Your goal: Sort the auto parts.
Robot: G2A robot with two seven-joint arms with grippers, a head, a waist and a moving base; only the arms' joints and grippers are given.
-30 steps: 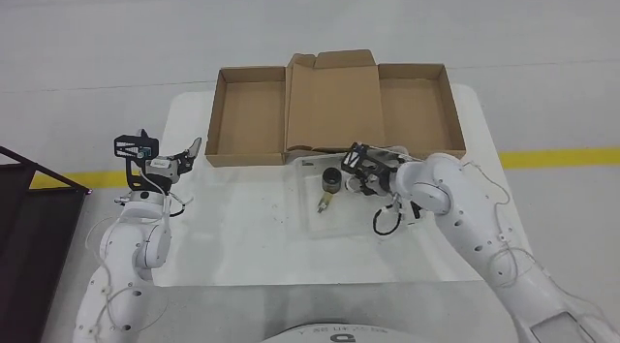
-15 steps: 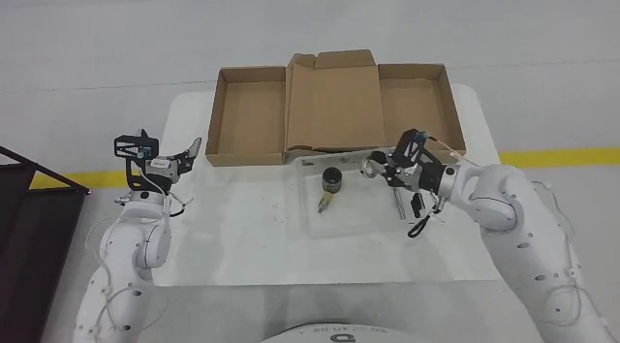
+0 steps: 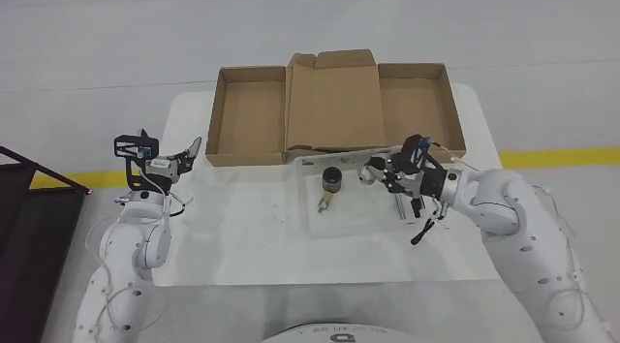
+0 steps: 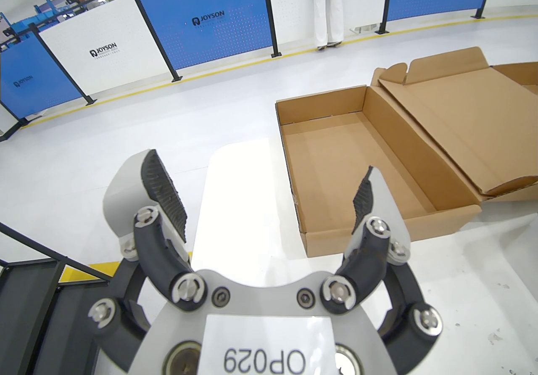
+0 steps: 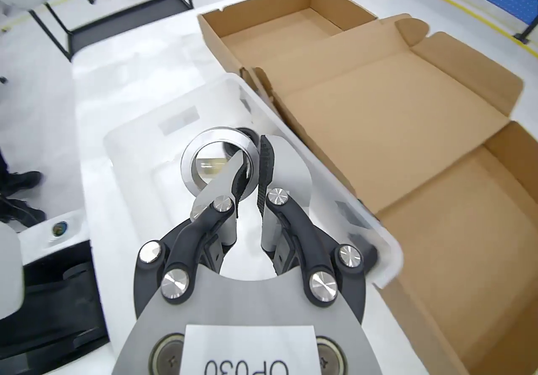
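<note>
Sorting has barely begun, I judge: the box (image 3: 334,101) bays look empty and a dark part (image 3: 331,181) waits in the tray (image 3: 358,219). The right claw (image 5: 250,160) pinches the ring (image 5: 218,135) by its rim above the tray, mid-counter (image 3: 232,236). The ring's hole faces roughly sideways, and being round it has no long axis. The left claw (image 4: 260,177) gapes at the left edge.

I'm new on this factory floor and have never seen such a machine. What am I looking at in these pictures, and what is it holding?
This is a two-armed robot at a white table. One picture looks down from above its arms; the other two come from cameras on its wrists. An open brown cardboard box lies at the table's far side, with a clear plastic tray before it. The tray holds a dark cylindrical part and a small brass-coloured part. The right gripper is shut on a silver metal ring above the tray. The left gripper is open and empty, near the table's edge.
</note>
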